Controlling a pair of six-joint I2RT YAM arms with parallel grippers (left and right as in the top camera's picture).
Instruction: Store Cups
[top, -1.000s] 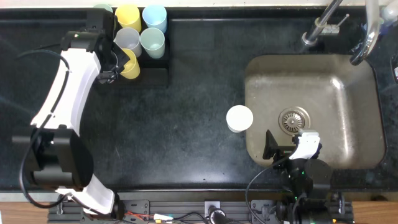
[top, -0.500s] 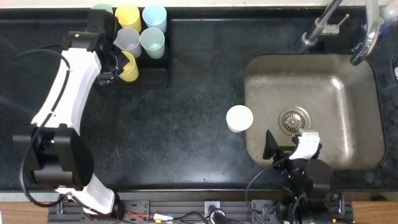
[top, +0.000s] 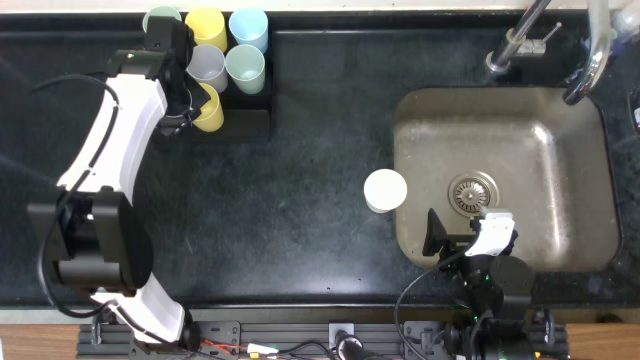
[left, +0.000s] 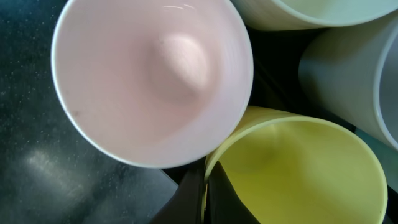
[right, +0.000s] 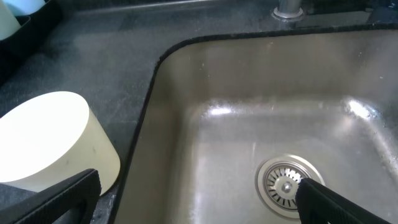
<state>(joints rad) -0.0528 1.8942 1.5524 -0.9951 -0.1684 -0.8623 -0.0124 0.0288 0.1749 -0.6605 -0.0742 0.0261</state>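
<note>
Left gripper (left: 204, 196) pinching yellow cup (left: 292, 168) by rim at rack (top: 250, 122) edge, hard beside pink cup (left: 149, 81). Risk: tilted release, cup topples or jams neighbour.

White cup (top: 385, 190) on counter (top: 300, 220) at sink (top: 560, 110) lip. Right gripper (right: 199, 208) spread beside it; a nudge could drop it in.

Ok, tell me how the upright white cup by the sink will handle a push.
The white cup stands mouth up on the counter, so it would probably slide, not roll. It looks like plastic: likely light and stiff. Close to the sink edge, a push that way might drop it in.
</note>
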